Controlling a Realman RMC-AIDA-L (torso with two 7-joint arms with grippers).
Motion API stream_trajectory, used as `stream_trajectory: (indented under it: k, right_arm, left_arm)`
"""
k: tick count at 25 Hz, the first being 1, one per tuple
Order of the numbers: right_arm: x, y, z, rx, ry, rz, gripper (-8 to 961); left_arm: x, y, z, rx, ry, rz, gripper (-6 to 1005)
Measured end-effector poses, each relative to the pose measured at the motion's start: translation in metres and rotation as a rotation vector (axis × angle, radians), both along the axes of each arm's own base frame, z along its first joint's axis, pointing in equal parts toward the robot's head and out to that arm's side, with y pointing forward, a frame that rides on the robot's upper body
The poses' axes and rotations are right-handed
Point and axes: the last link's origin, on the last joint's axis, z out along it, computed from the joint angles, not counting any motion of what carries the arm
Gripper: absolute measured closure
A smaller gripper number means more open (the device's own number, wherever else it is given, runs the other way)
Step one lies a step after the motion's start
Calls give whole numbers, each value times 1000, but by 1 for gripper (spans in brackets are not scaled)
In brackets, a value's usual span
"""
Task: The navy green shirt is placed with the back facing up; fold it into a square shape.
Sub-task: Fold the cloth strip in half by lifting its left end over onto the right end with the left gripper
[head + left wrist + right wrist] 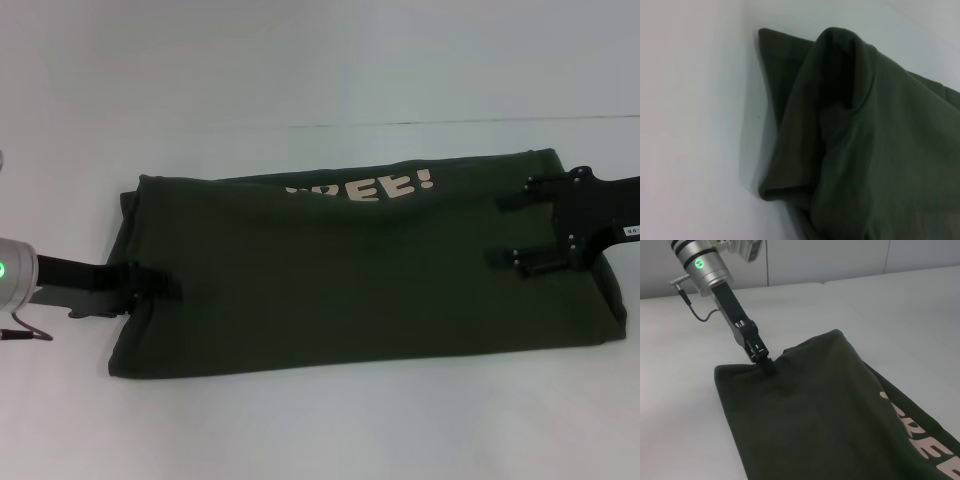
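A white table (300, 60) fills the scene, and the navy green shirt (360, 290) lies across its middle as a long band already folded lengthwise, running from nine o'clock to three o'clock, with a strip of cream lettering (372, 188) ending "EE!" turned up along its far edge near twelve o'clock. The left gripper (160, 280) sits at nine o'clock, its fingers part open on the cloth at the band's left end — the right wrist view shows them at the fabric's edge. The right gripper (520, 228) hangs over the band's right end at three o'clock, its two fingers spread apart and hovering well above the cloth, not gripping it. To do this step well, the judgement is that both ends need a firm hold on all layers before one end is carried over the other, edges matched. A thin cable (28, 334) trails beside the left wrist; nothing else stands in the way.
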Motion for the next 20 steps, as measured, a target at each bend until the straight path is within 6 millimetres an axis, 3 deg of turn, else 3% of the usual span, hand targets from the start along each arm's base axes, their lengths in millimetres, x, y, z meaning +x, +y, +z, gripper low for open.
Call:
stream_trajectory:
  k: [20]
  right_arm:
    - [-1, 1, -2, 5, -4, 0, 129]
  left_arm:
    - [6, 2, -3, -18, 2, -16, 369]
